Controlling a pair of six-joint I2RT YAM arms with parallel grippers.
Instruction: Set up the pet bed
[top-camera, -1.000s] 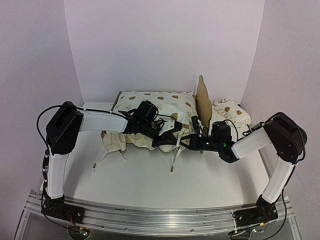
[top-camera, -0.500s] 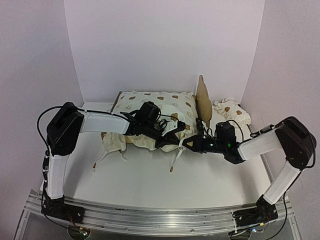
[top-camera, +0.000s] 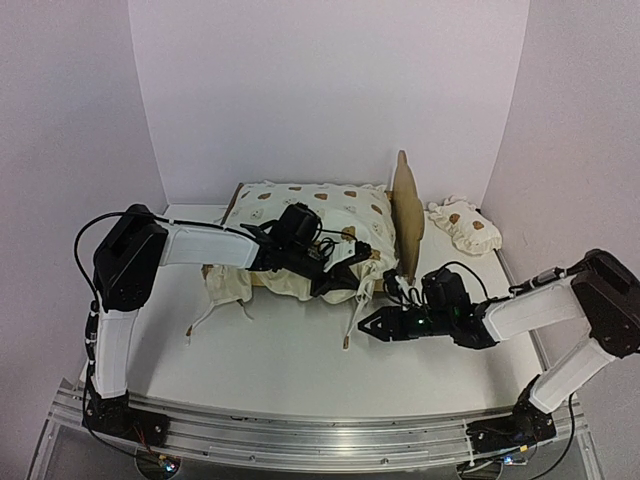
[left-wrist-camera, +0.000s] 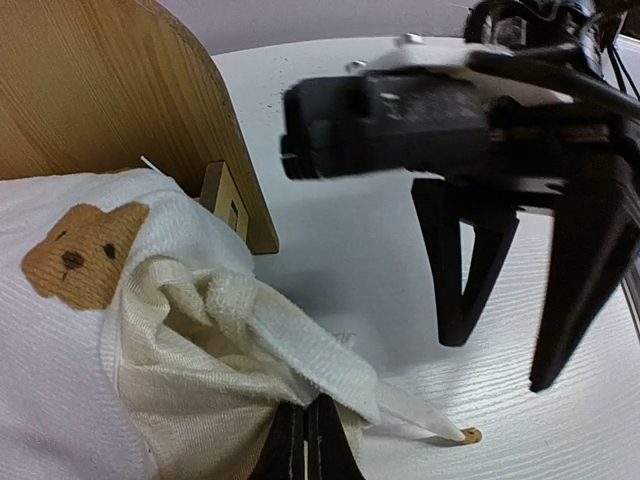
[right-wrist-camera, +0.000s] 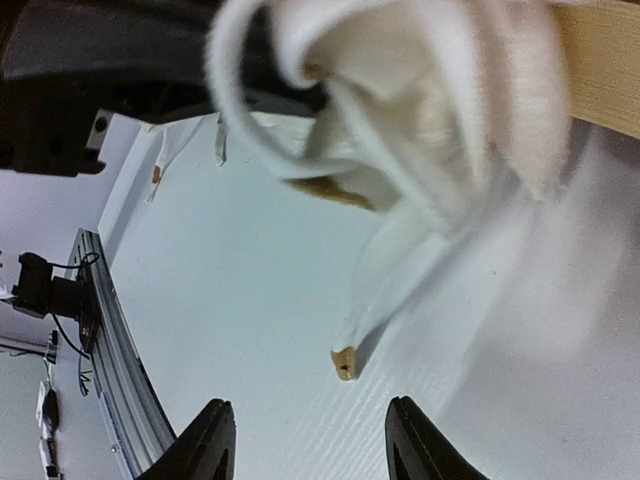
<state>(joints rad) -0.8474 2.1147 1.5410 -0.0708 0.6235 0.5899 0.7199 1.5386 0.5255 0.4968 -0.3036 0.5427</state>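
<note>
One pet bed (top-camera: 406, 205) stands in the upper middle of the top view. There is one large bear-print cushion (top-camera: 310, 212) and one small pillow (top-camera: 463, 225) at the right. Three tie strings (top-camera: 352, 318) are in view. There are two arms, the left arm (top-camera: 200, 243) and the right arm (top-camera: 530, 310), and one bench (top-camera: 300, 370).

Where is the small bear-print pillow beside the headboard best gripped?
Pinch its near edge with the right fingers, coming from the front. The small pillow lies soft and low on the table; the headboard stands close on its left and the wall is behind it, so the near side looks most open.
</note>
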